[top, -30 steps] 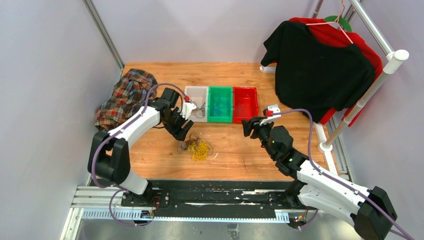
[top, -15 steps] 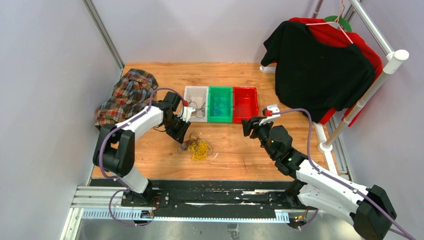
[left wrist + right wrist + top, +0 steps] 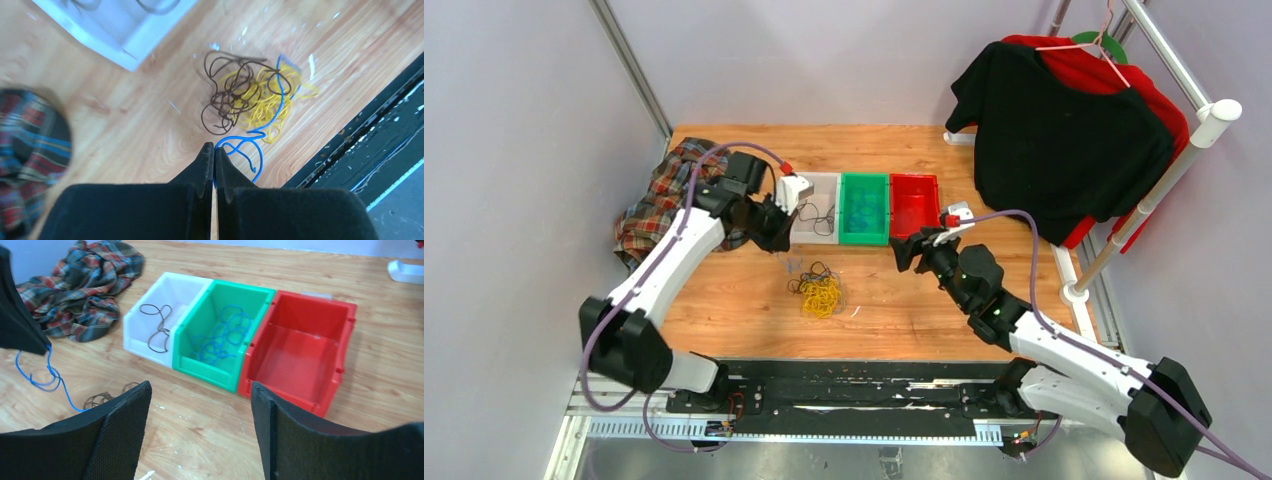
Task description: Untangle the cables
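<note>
The wooden table (image 3: 904,320) carried everything. A black shirt (image 3: 1064,140) hung on a rack at the far right, and a crumpled plaid cloth (image 3: 669,195) lay at the far left.

The left arm (image 3: 674,265) reached forward and bent inward beside that cloth. The left gripper (image 3: 214,150) was raised above the boards, its fingers pressed together on a blue cable (image 3: 245,145). This cable hung in loops from the tips down to the pile.

The right arm (image 3: 1064,345) stretched low toward the middle. The right gripper (image 3: 200,387) hovered in front of the bins with its fingers spread wide, holding nothing.

A white bin (image 3: 816,185), a green bin (image 3: 865,180) and a red bin (image 3: 915,205) stood touching in a row. Dark loops lay in the white one and blue loops in the green.

The tangled cables (image 3: 821,292), yellow and dark brown, lay on the boards in front of the white bin, between the two grippers.
</note>
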